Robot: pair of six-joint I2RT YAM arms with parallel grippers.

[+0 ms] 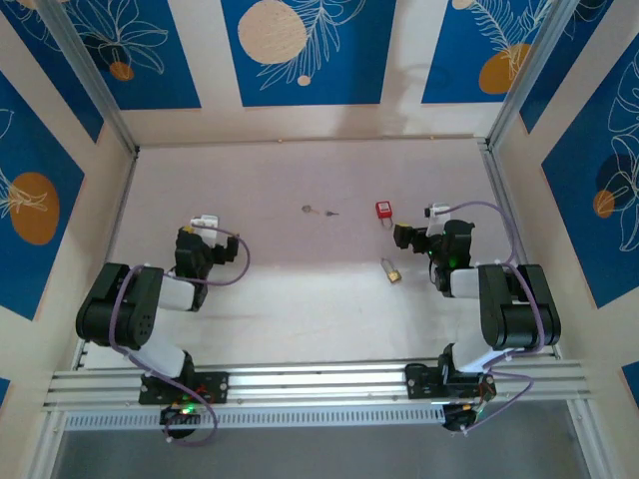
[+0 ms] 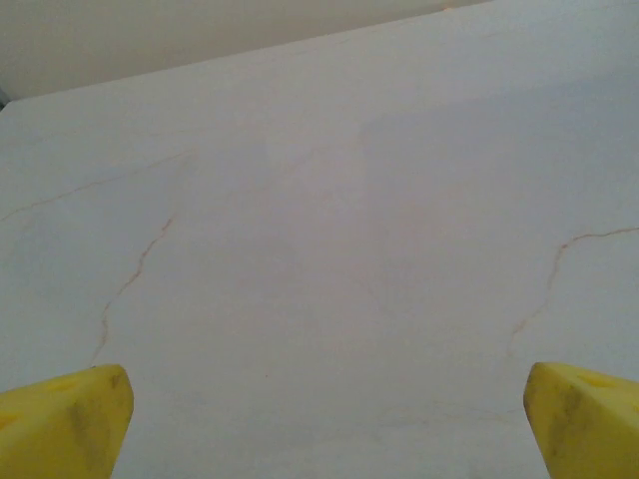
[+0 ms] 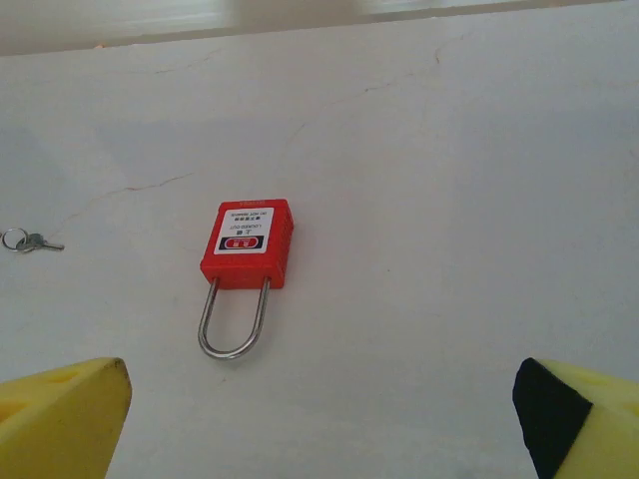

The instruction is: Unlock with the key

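Found the red padlock (image 3: 247,244) lying flat on the white table (image 3: 449,200), label side up, with its steel shackle (image 3: 232,324) pointing back at the right gripper (image 3: 319,419) and both shackle legs running into the red body. Noted the yellow fingers (image 3: 70,414) of that gripper spread wide at the two lower corners of the wrist view, gripping nothing and clear of the padlock. Spotted the key (image 3: 28,240) on its small ring off to the left of the red padlock, well apart from it, resting on the table. From above, placed the key near the middle of the table and the red padlock to its right, just beyond the right arm's wrist. Picked out a second, brass-coloured padlock (image 1: 390,270) nearer the arm bases, below the red one and just left of the right arm. Saw the left gripper (image 2: 319,419) over bare table marked with faint hairline cracks, fingers likewise set wide apart and empty, well away from the key and both padlocks. Located the left arm folded back on the left side of the table
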